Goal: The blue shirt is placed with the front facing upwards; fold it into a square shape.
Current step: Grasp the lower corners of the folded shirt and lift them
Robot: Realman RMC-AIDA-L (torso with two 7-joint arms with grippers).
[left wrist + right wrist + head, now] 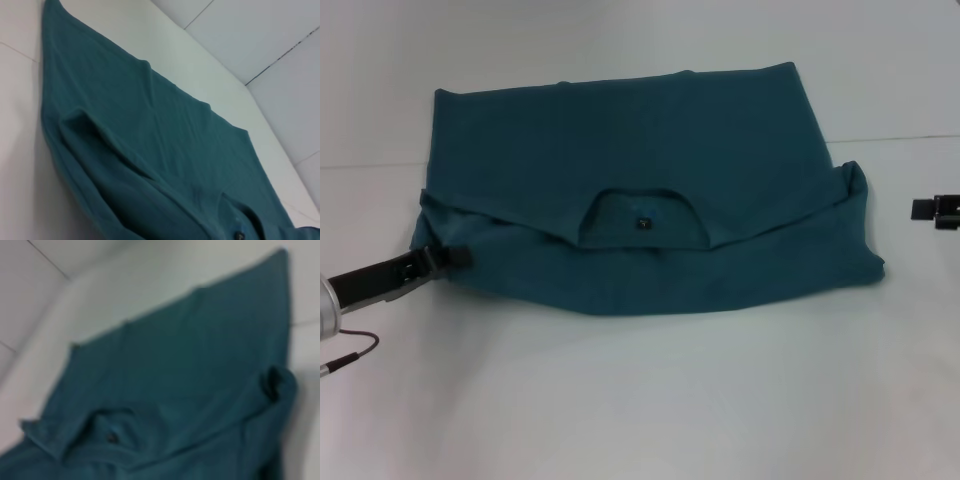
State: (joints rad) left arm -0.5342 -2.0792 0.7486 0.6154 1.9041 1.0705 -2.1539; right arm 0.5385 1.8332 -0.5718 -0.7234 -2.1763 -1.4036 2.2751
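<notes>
Head view. Nearest item: left gripper (455, 257), low at the near left, its tip at the left end of the blue shirt (650, 200); whether its fingers are apart, together or clamped on cloth cannot be told. A thin cable trails near it on the counter (640, 400). The shirt lies at mid-counter, already doubled: a near band of cloth is turned over so the neckline and its small dark neck label (643, 222) sit at the middle, no lettering showing. The right end is bunched and rounded. Right gripper (932, 210): at the far right edge, well apart from the shirt, moving in toward its right end; finger state cannot be told.

Left wrist view. Shirt (150, 165) only, its folded left corner rumpled, layered edges visible; label at the frame's edge. No fingers shown.

Right wrist view. Shirt (190, 380) with its neckline and the puckered right corner; no fingers shown.

Step in hand, as judged: a fold midway; the shape is a wide rectangle, not yet square. Next move likely calls for a firm pinch through all layers at the bunched right end, with the left end held.

Containers: none in view.
</notes>
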